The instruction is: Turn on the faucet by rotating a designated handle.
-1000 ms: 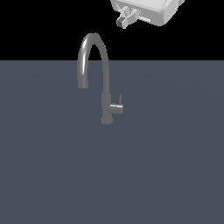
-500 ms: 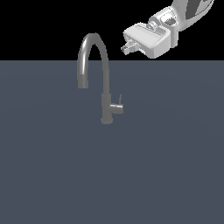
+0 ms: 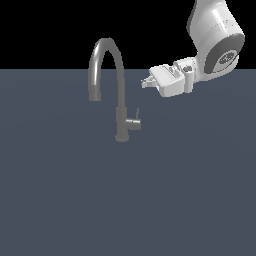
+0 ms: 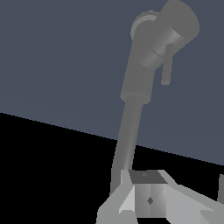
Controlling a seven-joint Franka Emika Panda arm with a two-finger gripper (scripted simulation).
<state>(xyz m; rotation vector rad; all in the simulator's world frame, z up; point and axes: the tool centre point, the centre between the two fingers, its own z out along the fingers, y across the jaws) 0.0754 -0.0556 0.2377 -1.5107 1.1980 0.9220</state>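
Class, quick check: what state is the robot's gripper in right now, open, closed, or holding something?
Gripper: holding nothing, clear of the faucet and its handle; whether it is open or closed cannot be told.

Flat, dim sim render, no cast shadows. Soft highlight on faucet (image 3: 118, 90) arch toward 10 o'clock. Low-res, slightly soft edges, no glare.

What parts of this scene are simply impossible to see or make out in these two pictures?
- Exterior view: the white robot arm is cut off by the top edge.
- Exterior view: the white gripper is too small to tell open or shut.
- Wrist view: the dull-grey gooseneck faucet loses its arched spout behind the gripper.
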